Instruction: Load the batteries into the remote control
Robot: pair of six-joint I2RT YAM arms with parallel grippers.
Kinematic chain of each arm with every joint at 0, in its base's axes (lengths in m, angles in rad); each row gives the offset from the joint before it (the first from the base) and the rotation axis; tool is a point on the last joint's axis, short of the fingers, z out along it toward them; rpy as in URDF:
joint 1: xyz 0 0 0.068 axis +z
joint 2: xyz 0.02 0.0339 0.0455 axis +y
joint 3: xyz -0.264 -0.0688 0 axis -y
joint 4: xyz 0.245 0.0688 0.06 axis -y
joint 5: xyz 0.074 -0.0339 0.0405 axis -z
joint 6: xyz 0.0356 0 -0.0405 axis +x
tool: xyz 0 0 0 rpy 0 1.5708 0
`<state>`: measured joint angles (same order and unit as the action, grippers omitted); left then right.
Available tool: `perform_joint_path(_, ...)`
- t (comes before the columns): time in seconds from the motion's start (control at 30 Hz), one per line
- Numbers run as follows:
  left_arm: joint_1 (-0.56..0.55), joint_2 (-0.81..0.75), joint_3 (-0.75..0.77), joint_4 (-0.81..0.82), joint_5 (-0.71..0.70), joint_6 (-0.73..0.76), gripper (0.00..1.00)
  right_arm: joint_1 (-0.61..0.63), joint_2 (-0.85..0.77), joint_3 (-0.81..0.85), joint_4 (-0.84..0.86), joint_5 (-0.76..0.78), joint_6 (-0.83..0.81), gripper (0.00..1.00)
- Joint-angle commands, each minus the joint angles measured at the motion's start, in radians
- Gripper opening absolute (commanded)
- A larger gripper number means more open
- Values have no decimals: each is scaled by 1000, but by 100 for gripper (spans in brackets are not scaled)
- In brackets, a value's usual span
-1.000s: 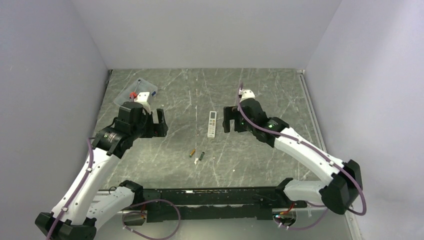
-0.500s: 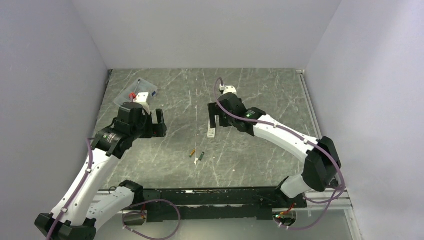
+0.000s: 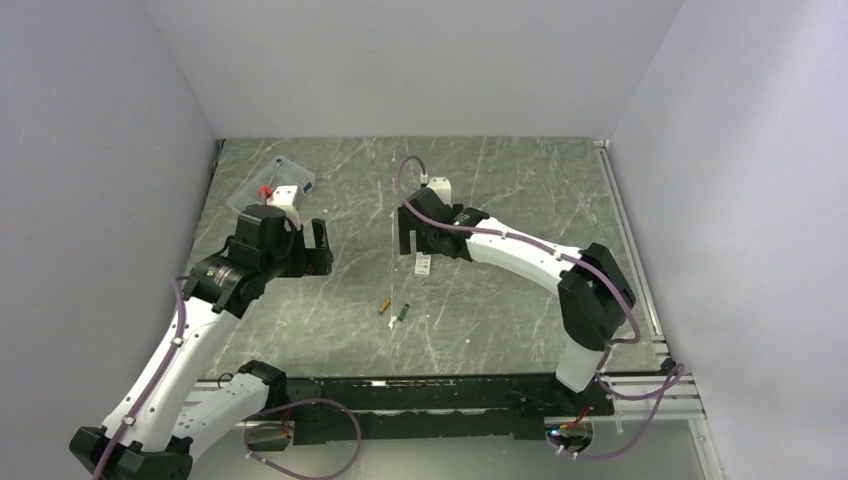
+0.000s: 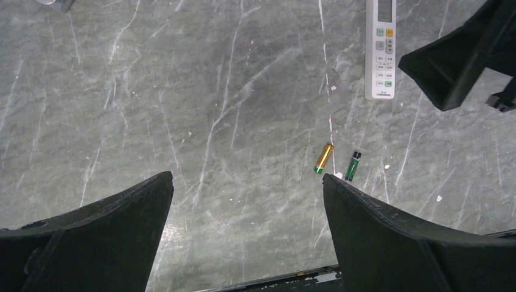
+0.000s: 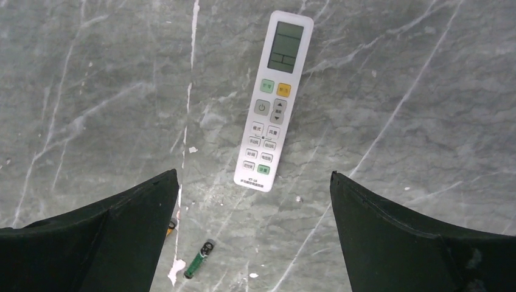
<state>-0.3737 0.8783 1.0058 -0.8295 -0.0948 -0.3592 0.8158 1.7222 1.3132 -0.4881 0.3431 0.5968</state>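
The remote control [image 5: 274, 100], slim and white, lies face up with its greenish display at the far end. In the top view only its near end [image 3: 423, 265] shows below my right gripper [image 3: 418, 243], which hovers above it, open and empty [image 5: 254, 176]. The two batteries lie side by side nearer the arms: a copper-orange one [image 4: 324, 158] [image 3: 384, 306] and a dark green one [image 4: 353, 165] [image 3: 403, 313] [image 5: 199, 258]. My left gripper [image 3: 308, 250] hangs open and empty [image 4: 246, 182] over bare table, left of the batteries.
A clear plastic box [image 3: 275, 180] with small red and white pieces sits at the back left by the wall. A black rail [image 3: 420, 392] runs along the near table edge. The right gripper's black finger [image 4: 453, 67] shows in the left wrist view, right of the remote control.
My right arm has swung left and now stands over the remote control, covering its far end in the top view. The left arm, the batteries and the remote control have not moved.
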Motion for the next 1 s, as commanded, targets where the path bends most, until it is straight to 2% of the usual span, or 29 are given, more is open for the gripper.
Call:
perform_joint_path(0.0, 4, -19, 14, 13, -12, 15, 99, 18, 56, 75, -61, 77, 116, 96)
perform_joint_path(0.3, 4, -14, 14, 14, -8, 17, 99, 29, 119, 55, -48, 75, 236, 86)
perform_joint_path(0.97, 4, -12, 14, 11, -10, 21, 99, 34, 228, 73, -49, 72, 273, 72)
